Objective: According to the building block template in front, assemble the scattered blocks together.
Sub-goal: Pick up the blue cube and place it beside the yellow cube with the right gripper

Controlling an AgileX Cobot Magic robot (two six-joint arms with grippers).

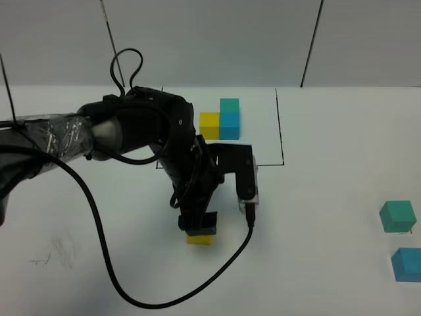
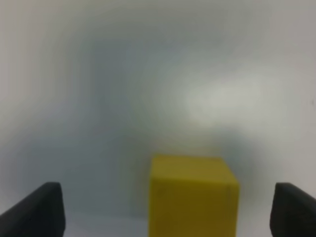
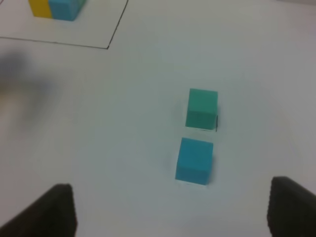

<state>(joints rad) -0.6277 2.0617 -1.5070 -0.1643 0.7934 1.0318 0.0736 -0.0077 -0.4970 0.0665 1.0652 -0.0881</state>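
Observation:
The template (image 1: 221, 118) stands at the back centre: yellow joined to blue, teal behind the blue. It also shows in the right wrist view (image 3: 54, 8). My left gripper (image 1: 199, 226) is open, above the loose yellow cube (image 1: 199, 239). In the left wrist view the yellow cube (image 2: 192, 195) sits below the wide-apart fingertips (image 2: 37, 212), touching neither. The loose teal cube (image 1: 398, 216) and loose blue cube (image 1: 408, 264) lie at the far right. My right gripper (image 3: 168, 212) is open and empty above the table, short of the blue cube (image 3: 194, 160) and teal cube (image 3: 202, 108).
A thin black outline (image 1: 281, 125) marks a square around the template. The left arm's black cable (image 1: 131, 289) loops across the table in front of the arm. The right arm is out of the exterior view.

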